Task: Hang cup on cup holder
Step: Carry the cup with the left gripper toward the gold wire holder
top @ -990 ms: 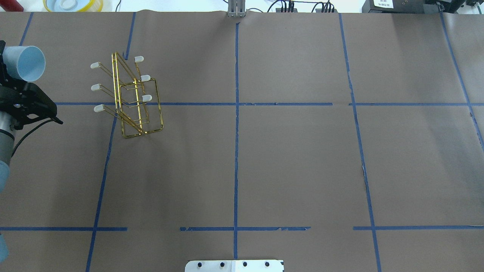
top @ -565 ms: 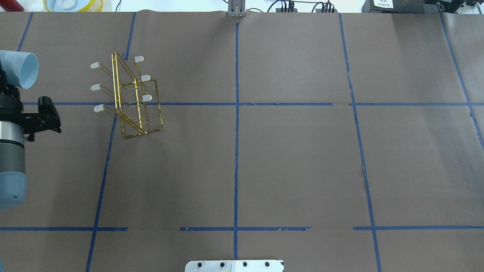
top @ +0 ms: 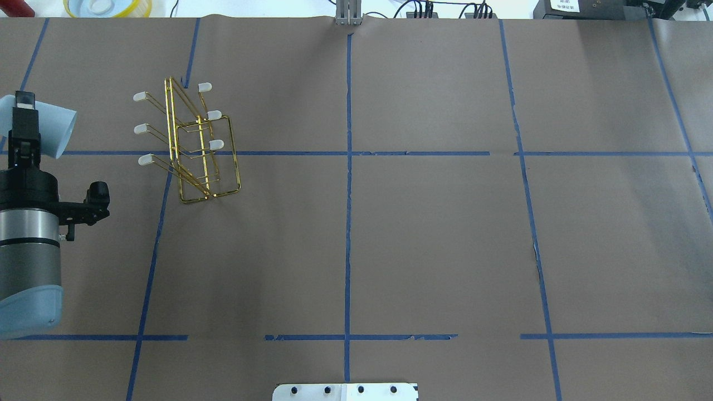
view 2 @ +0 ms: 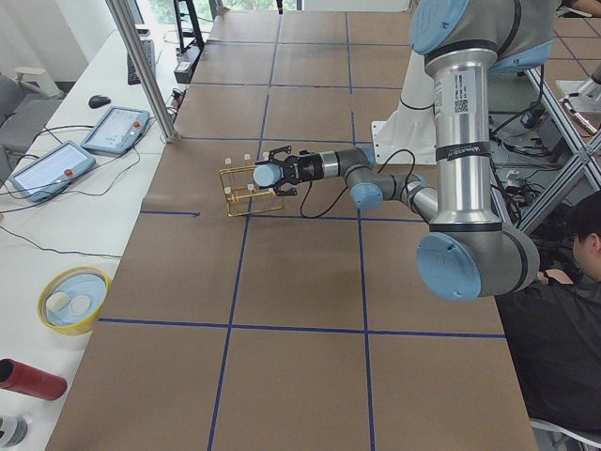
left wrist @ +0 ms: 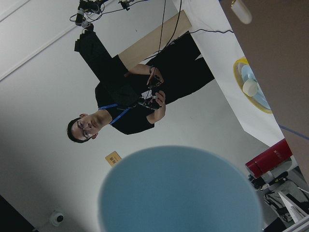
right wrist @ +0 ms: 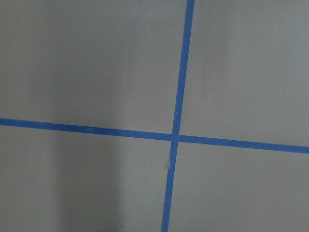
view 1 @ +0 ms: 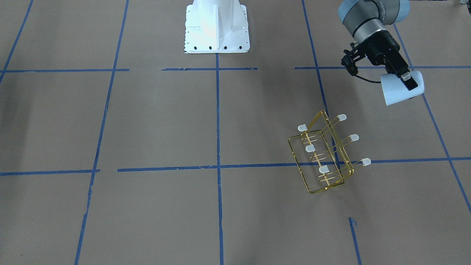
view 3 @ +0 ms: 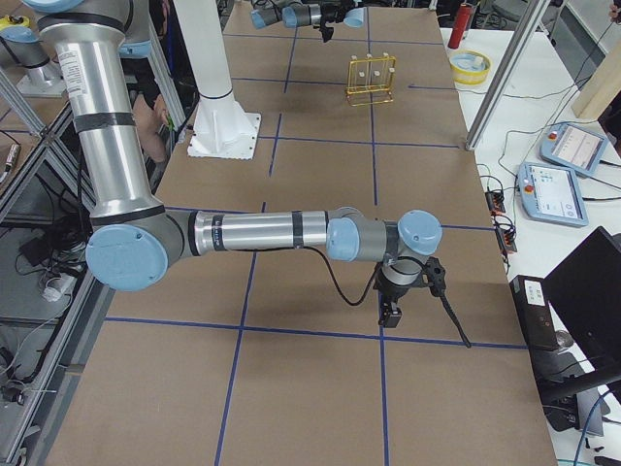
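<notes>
The cup is a pale blue tumbler, held on its side in the air. My left gripper is shut on it, with one black finger lying across its wall. In the front-facing view the cup and left gripper hang up and to the right of the cup holder. The cup holder is a gold wire rack with white-capped prongs, apart from the cup. The cup fills the bottom of the left wrist view. My right gripper points down at the table; whether it is open or shut, I cannot tell.
The white robot base stands at the table's near edge. A yellow bowl, a metal post and cables lie beyond the far edge. A person shows in the left wrist view. Blue tape lines cross the brown table.
The left wrist has turned, turning the cup with it. The cup has shifted a little nearer the robot. The rack has not moved.
</notes>
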